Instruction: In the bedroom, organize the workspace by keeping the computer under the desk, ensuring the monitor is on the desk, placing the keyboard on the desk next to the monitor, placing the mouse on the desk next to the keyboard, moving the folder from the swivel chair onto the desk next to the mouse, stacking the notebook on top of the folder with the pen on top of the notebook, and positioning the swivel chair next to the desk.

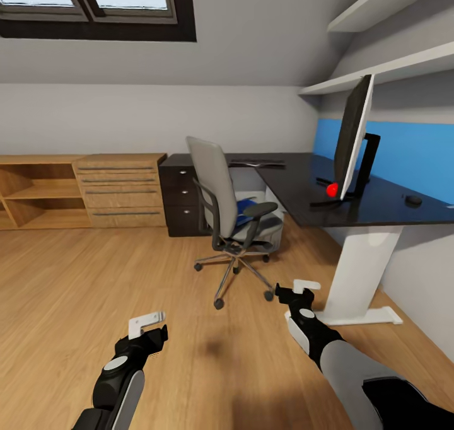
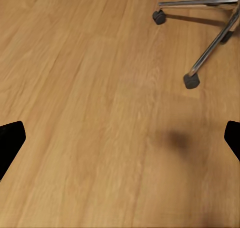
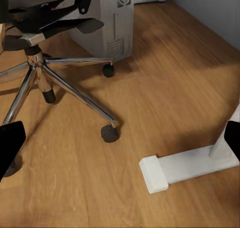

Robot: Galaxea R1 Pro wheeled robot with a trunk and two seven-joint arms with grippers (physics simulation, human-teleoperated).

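Folder [image 1: 247,202] is lying on the chair [image 1: 232,212] seat ahead, between my arms, nearer my right gripper [image 1: 301,289]; both gripper jaws, left [image 1: 149,326] included, are hanging released and empty.

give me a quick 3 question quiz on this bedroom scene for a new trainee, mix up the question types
1. True or false: the monitor stands on the desk.
2. Multiple choice: the blue folder lies (A) on the desk, (B) on the swivel chair seat, (C) on the floor.
3. Short answer: in the right wrist view, what silver-grey box stands on the floor behind the chair's chrome base?

Key
1. True. It stands near the desk's front edge, with the mouse further along to its right.
2. B
3. The computer.
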